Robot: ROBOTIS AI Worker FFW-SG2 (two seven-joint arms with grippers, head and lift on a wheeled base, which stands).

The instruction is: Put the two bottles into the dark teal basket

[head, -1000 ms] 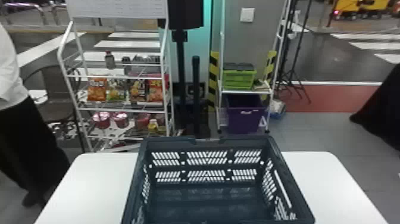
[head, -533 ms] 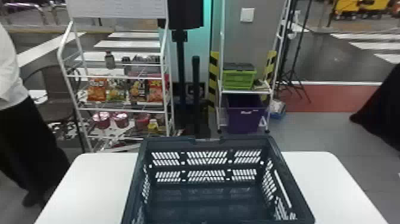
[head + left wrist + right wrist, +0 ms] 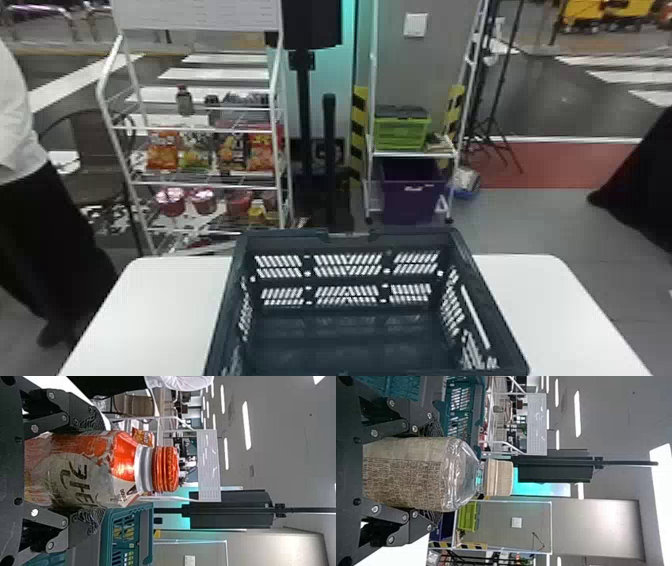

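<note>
Centrally, in the head view, the dark teal basket [image 3: 350,240] sat open side up on the white table [image 3: 145,315]. A snack rack [image 3: 200,129] stood beyond it toward the left; beyond it toward the right, a green crate [image 3: 402,135] occupied the shelf above a purple bin [image 3: 412,195].

In the left wrist view, the left gripper [image 3: 93,471] had its jaws parted to bottle width, closed against both sides of the orange-capped bottle [image 3: 126,461]. This bottle was upright, outside the basket.

In the right wrist view, the right gripper [image 3: 433,471] clamped the beige-capped bottle [image 3: 459,473] likewise, jaws parted by its body, cap uppermost, also outside the basket.
</note>
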